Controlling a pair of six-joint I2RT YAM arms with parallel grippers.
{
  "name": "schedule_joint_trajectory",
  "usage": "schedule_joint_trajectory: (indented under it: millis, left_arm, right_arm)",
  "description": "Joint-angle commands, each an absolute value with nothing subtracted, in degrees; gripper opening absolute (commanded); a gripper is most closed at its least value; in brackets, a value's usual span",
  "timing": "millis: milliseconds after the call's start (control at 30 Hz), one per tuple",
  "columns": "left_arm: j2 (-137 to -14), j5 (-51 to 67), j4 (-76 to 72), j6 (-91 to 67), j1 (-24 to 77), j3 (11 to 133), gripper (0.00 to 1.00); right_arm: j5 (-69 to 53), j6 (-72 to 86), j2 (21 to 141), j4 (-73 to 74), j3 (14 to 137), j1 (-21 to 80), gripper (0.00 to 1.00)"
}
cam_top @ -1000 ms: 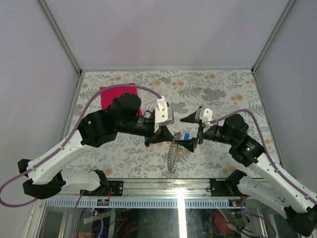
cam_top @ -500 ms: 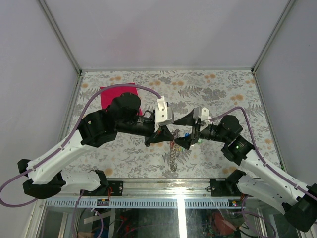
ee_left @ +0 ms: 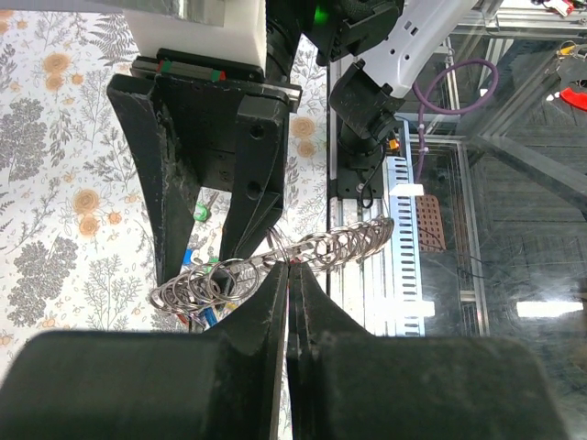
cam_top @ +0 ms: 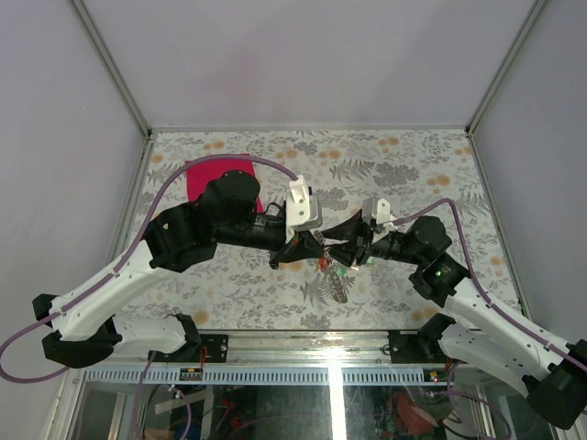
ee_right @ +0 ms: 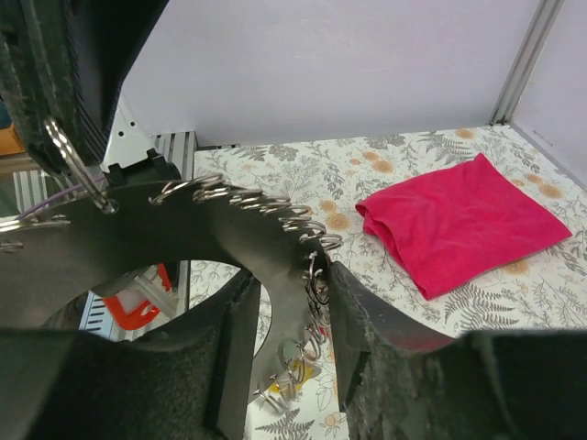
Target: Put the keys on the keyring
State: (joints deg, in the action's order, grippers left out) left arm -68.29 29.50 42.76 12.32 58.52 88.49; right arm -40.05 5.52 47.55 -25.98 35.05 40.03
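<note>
**Hazards from this position**

1. Loss of the ring [ee_left: 321, 247]. It hangs in the air and is carried at one point only, by the left pincer [ee_left: 289, 275]. If the right pincer [ee_right: 292, 293] bears on it off-centre, the coil is likely to twist in that single pinch and slip out. It would then fall to the counter [ee_right: 413, 156] below both pincers.
2. Fouling. The two pincers stand tip to tip, very near each other. A small sideways error could bring finger against finger, or snag a finger on the jagged coil.
3. Trapped keys [ee_right: 293, 365]. Those visible dangle just beneath the right pincer, apparently already on the ring. If one swings up between the jaws, the grip would seat on a key head rather than on the wire, and would probably be unsteady.
4. Distortion. Opposed pulls from two grips set so close together may spread the coil turns.

**Pincer state**

- Left pincer: pressed together, pinching the ring wire at the fingertips. The ring runs out to either side of the tips.
- Right pincer: partly spread. Its fingers [ee_right: 229, 367] straddle a stretch of the ring, which passes through the gap nearer one finger than the other. Firm contact cannot be confirmed from either wrist view, and no clamp is evident.

The cloth [ee_right: 459, 225] lies on the counter well beyond the right pincer and plays no part in this step
</note>
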Motion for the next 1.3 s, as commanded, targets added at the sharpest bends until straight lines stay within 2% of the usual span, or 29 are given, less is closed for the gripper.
schedule_joint_trajectory:
  millis: [0,33,100,167,433,633,933,1267]
  left_arm:
    - [-67.2,30.0,38.1,12.4,58.8,89.6,0.0]
    - [-67.1,30.0,38.1,12.4,58.9,89.6,0.0]
    - [-67.0,30.5,38.1,12.4,58.9,89.6,0.0]
    - [-67.0,31.4,38.1,12.4,58.9,89.6,0.0]
    - [-67.7,34.8,38.6,12.6,58.9,89.8,0.0]
    - [-68.0,35.5,38.7,12.6,58.9,90.2,0.0]
    - [-68.6,36.6,38.8,12.5,58.9,91.0,0.0]
    - [-68.5,36.3,38.9,12.5,58.9,91.2,0.0]
  right_arm:
    - [-39.6,5.6,46.1,-30.5,35.3,40.2,0.4]
    - [-39.9,5.6,46.0,-30.5,35.3,40.2,0.43]
    - [-40.2,5.3,45.8,-30.6,35.1,40.3,0.64]
    - [-40.5,4.8,45.5,-30.6,34.9,40.2,0.73]
    - [-45.3,3.9,45.7,-30.1,35.7,40.3,0.8]
    - [-48.3,4.9,46.6,-30.9,35.8,40.2,0.8]
    - [-50.6,7.6,48.3,-34.1,35.9,40.2,0.73]
    - [-48.6,7.5,47.9,-32.2,36.0,40.3,0.45]
